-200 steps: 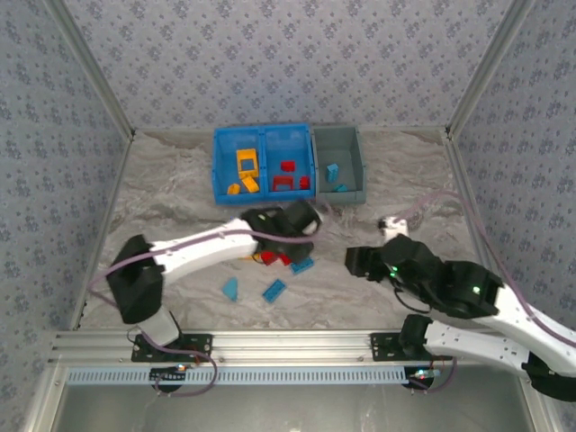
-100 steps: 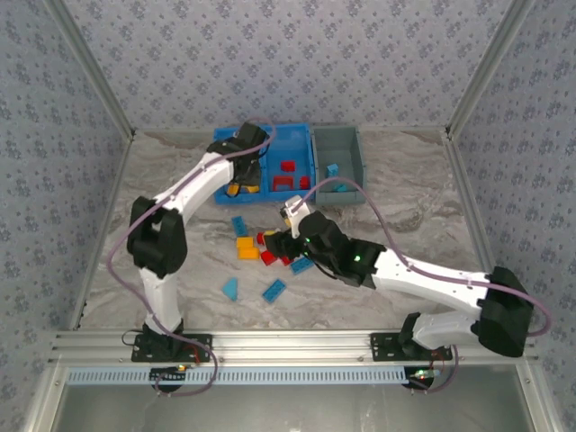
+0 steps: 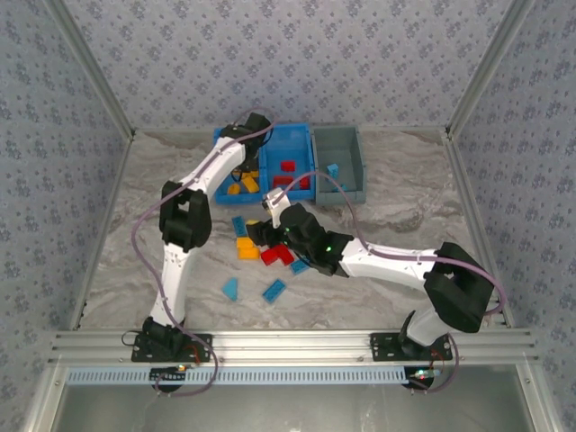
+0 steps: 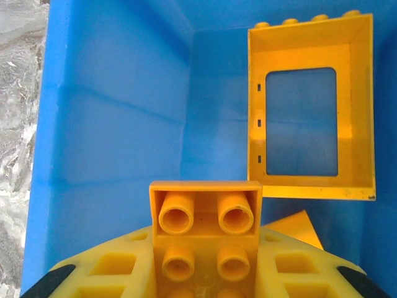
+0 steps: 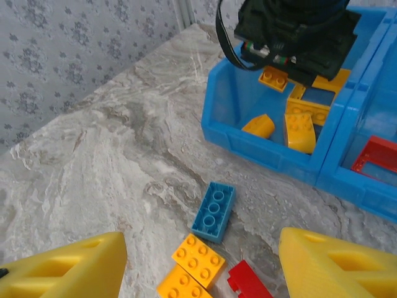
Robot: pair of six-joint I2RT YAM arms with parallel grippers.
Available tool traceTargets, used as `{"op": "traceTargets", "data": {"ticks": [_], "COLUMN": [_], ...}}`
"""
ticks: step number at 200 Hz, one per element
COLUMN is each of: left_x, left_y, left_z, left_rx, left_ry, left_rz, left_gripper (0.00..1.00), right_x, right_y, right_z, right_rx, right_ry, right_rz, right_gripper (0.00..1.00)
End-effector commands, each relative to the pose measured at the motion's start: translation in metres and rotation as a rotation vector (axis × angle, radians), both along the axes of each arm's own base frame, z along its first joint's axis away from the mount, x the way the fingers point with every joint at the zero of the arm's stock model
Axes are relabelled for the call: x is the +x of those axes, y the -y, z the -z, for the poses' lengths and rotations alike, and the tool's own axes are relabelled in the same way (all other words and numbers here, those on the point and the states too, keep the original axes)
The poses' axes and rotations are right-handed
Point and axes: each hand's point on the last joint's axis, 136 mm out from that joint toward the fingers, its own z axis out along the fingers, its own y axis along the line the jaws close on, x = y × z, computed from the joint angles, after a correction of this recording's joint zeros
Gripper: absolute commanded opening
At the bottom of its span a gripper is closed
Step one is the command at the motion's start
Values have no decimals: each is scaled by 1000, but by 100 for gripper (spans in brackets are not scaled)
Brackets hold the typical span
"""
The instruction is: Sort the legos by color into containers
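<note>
I have the left fingers (image 4: 105, 273) clamped on an orange-yellow brick (image 4: 205, 214). They hold it just above the left compartment of the blue bin (image 4: 118, 124), which sits toward the far edge of the bench (image 3: 414, 211). An orange-yellow open frame (image 4: 310, 183) and an orange-yellow wedge (image 4: 291, 226) already lie in that compartment. The brick in hand is over the right place but not yet let go.

From the top view, the bin's right compartment holds the red pieces (image 3: 286, 166). The grey bin (image 3: 355, 144) beside it holds a couple of light blue pieces (image 3: 333, 169).

My right fingers (image 5: 68, 270) are spread wide and empty, hanging over the loose pile in the middle of the bench. Under them I see a light blue brick (image 5: 214, 211), a loose orange-yellow brick (image 5: 198, 257) with what looks like another just beside it, and a red brick (image 5: 248, 279). Closer to the near edge lie a small light blue piece (image 3: 300, 266), a light blue wedge (image 3: 230, 288) and a second light blue brick (image 3: 274, 290).

I judge the sorting a bit past halfway. All three colours have pieces binned, one brick is ready to drop, and roughly seven pieces wait on the bench, most of them light blue.
</note>
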Motion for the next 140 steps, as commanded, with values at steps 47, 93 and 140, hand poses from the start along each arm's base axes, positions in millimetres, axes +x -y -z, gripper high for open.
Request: {"op": "traceTargets", "data": {"ticks": [47, 93, 140], "left_x": [-3, -6, -10], "left_y": [-14, -16, -17], "left_z": [14, 21, -11], "left_rx": [59, 70, 51], "left_ry": [-37, -57, -7], "left_rz": [-41, -42, -37], "left_gripper": [29, 43, 52], "right_x": [0, -3, -7], "right_y": [3, 10, 23], "right_z": [-31, -31, -39], "right_rx": [85, 77, 80], "right_ry": [28, 18, 28], "right_rz": [7, 14, 37], "right_gripper": [68, 69, 69]}}
